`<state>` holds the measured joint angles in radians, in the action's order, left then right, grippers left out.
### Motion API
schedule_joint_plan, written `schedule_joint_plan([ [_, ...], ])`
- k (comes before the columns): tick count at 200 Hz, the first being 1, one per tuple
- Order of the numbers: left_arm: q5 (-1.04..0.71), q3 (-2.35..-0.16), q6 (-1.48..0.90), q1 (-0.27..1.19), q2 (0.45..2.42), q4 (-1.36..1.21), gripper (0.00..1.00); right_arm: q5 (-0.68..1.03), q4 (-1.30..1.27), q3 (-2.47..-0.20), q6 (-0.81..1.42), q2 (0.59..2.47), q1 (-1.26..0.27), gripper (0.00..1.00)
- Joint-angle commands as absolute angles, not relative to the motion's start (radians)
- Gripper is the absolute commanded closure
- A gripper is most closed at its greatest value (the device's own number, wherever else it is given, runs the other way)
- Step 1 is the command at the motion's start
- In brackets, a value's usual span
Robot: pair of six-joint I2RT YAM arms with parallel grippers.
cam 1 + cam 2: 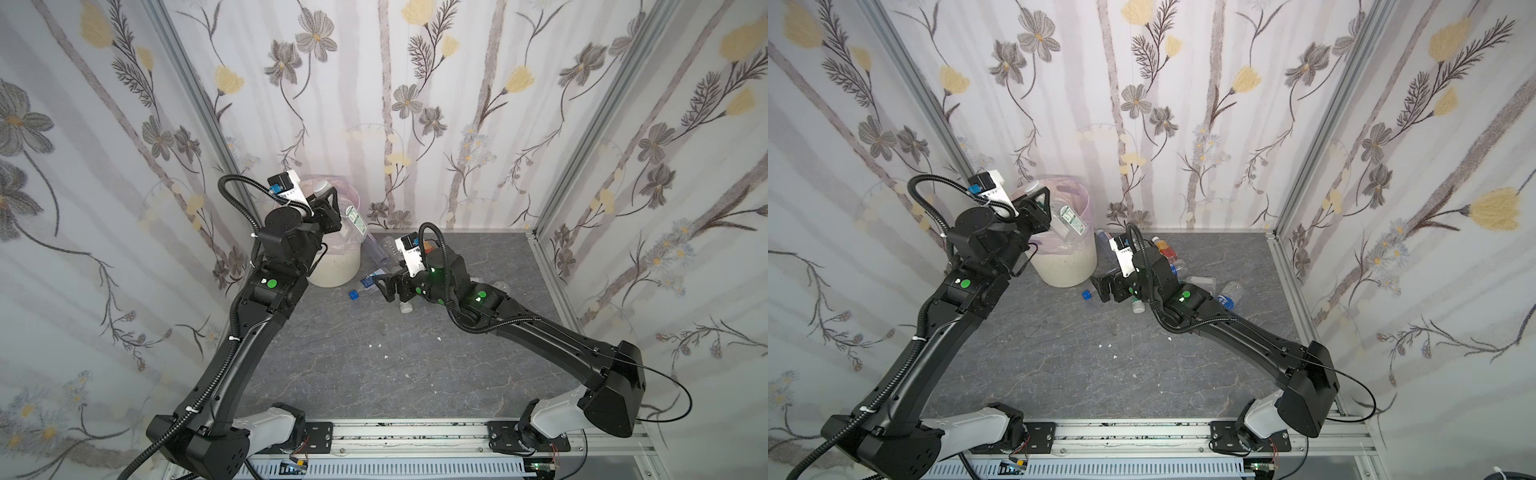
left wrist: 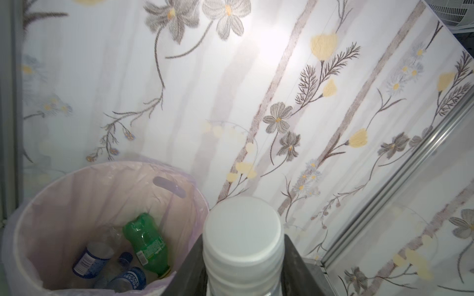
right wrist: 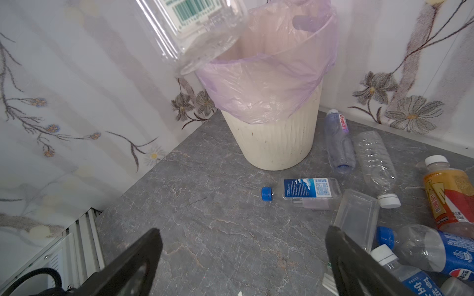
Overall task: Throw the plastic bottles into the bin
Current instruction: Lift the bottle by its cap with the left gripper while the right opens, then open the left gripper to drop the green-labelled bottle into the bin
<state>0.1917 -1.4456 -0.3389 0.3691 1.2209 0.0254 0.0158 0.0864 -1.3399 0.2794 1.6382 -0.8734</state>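
**Flowered walls around a grey, stone-look floor**

3 walls (image 1: 415, 104) close in the space, all covered in pale wallpaper with grey stripes, grey flowers and yellow blossoms. Silvery metal posts (image 1: 196, 83) run up the 2 back corners. The floor (image 1: 374, 374) is dark grey with fine pale veins and a few white crumbs (image 1: 379, 345). A metal rail (image 1: 415, 434) crosses the front edge. A bright patch of light (image 2: 269, 51) falls on the back wall.

Bin (image 3: 277, 143): one. In it, three countable: one green bottle (image 2: 146, 241) and two blue-label bottles (image 2: 87, 258); the clear plastic under them can't be counted. Held bottle (image 2: 243, 243): one. The floor (image 3: 205, 217) in the right wrist view holds seven: one orange bottle (image 3: 448, 192), three blue-label ones (image 3: 305, 189), two clear round ones (image 3: 374, 159), one clear square one (image 3: 356, 217).
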Motion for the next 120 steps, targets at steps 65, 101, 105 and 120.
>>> schedule_joint_plan([
  [65, 0.408, -1.606, 0.068, 0.367, 1.218, -0.273, 0.64, 0.029, 0.087, -1.51, 0.288, 1.712, -0.861, 0.0],
  [101, 0.408, -1.616, 0.169, 0.366, 1.227, -0.404, 0.64, 0.032, 0.091, -1.476, 0.293, 1.703, -0.843, 0.0],
  [105, 0.411, -1.614, 0.175, 0.365, 1.233, -0.411, 0.64, 0.033, 0.091, -1.472, 0.294, 1.701, -0.841, 0.0],
  [120, 0.409, -1.598, 0.167, 0.348, 1.255, -0.417, 0.64, 0.035, 0.091, -1.457, 0.298, 1.696, -0.83, 0.0],
])
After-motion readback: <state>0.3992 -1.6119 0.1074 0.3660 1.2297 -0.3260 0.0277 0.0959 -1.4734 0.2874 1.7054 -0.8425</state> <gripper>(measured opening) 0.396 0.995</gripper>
